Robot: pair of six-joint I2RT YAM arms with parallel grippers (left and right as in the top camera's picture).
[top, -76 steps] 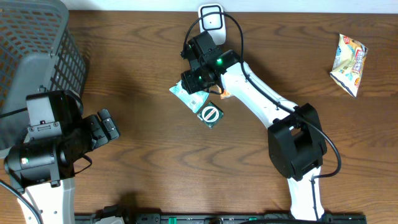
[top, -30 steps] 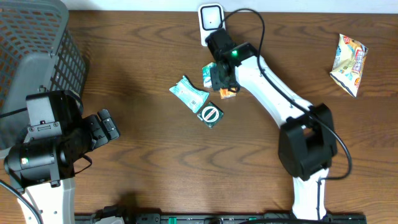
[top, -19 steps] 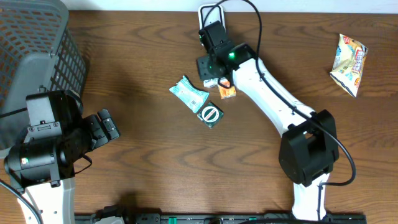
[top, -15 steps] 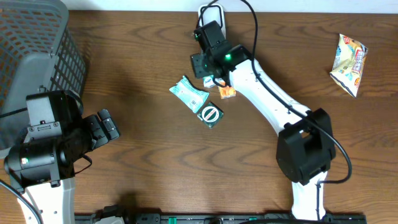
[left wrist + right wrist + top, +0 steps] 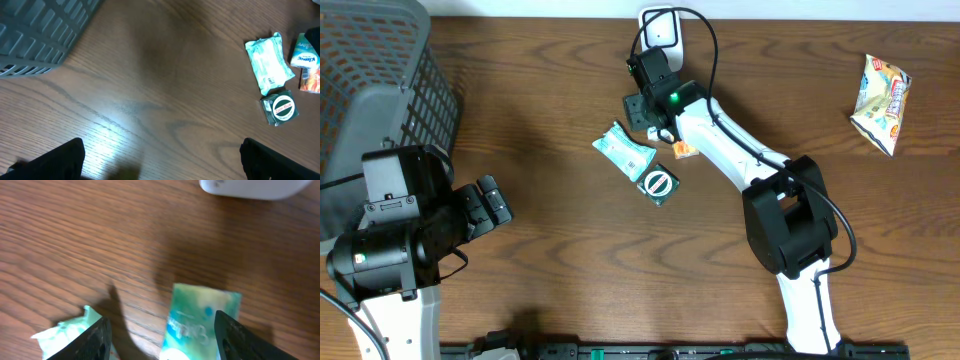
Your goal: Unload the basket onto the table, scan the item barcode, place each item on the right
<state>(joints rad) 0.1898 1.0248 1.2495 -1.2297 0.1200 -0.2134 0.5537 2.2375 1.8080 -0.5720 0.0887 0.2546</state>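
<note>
small teal packet (image 5: pixel 200 315): lying flat on the wood surface (image 5: pixel 75 240), just in front of the white scanner (image 5: pixel 250 187), not touching it. sits below the fingers of the right claw (image 5: pixel 162 330), spread apart, one finger well off the packet, so not gripping. left claw (image 5: pixel 160 162) spread wide too, holding nothing, far off near the grey basket (image 5: pixel 40 40). close by: a bigger green packet (image 5: pixel 267 62), a small green box, an orange packet (image 5: pixel 310 80). probably not done yet: no barcode in sight, no sign of a scan. left to do, at a guess: grab the packet, lift it, turn the barcode to the scanner.
</note>
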